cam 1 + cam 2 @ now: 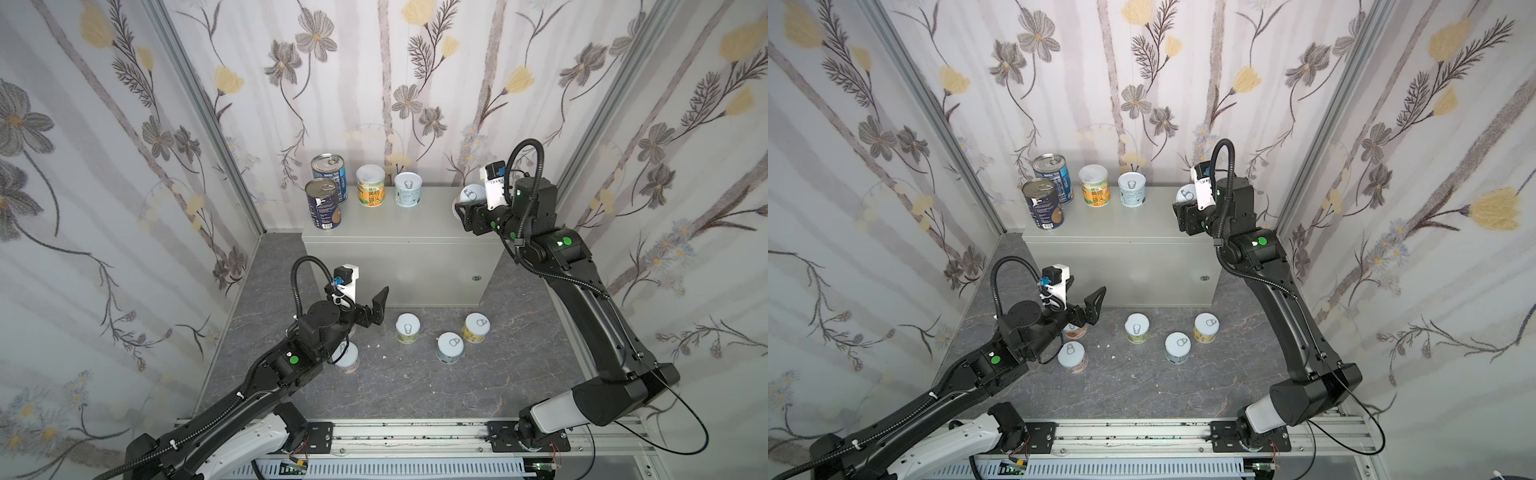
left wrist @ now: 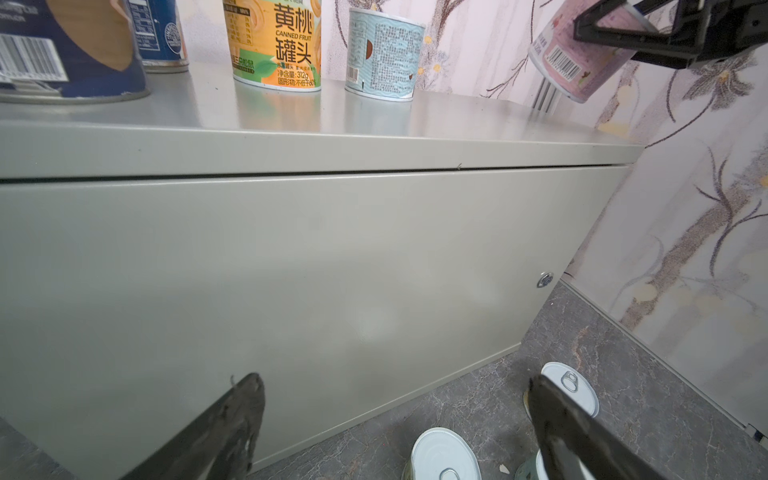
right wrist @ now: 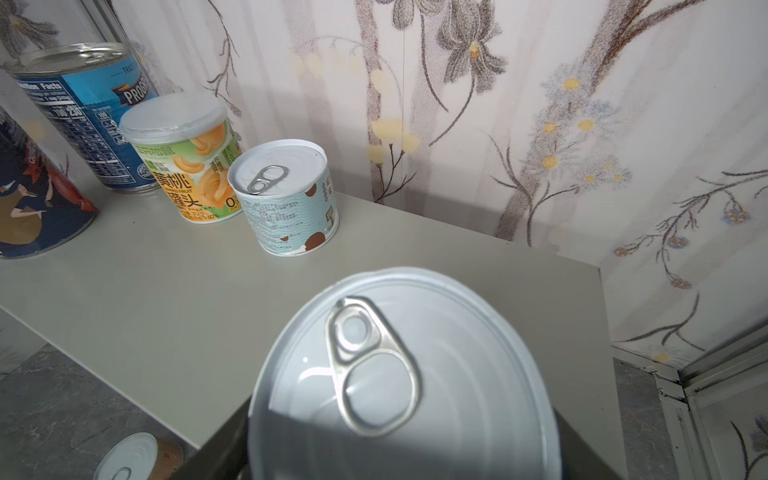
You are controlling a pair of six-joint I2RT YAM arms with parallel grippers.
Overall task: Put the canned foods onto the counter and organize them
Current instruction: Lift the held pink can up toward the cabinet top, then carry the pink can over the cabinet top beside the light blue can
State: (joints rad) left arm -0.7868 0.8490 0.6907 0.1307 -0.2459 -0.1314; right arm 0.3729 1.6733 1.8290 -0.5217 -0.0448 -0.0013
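In both top views the right fingers point(image 1: 467, 218) are clamping the held can point(image 1: 472, 194), keeping it tilted in the air at the right end of the grey surface point(image 1: 419, 224). Toward the surface's back left, two dark-blue cans point(image 1: 323, 203), a peach can point(image 1: 370, 185) and a pale-blue can point(image 1: 408, 189) are standing upright. The left fingers point(image 1: 380, 300) are standing wide apart and empty before the cabinet's front, above the dark floor point(image 1: 415, 386). Three short cans point(image 1: 449, 347) are sitting on the floor. A fourth can point(image 1: 1073, 357) is sitting partly under the left arm, and a fifth can point(image 1: 1076, 331) is peeking out behind it.

In the left wrist view the left fingers point(image 2: 232, 428) are gaping with nothing between them, facing the cabinet door and its round lock point(image 2: 545, 279). The held can point(image 2: 577, 62) is showing a pink label.

In the right wrist view the held can point(image 3: 395, 374) is filling the foreground, pull tab up, over the surface's point(image 3: 166, 291) near edge. The right fingers are mostly hiding beneath it.
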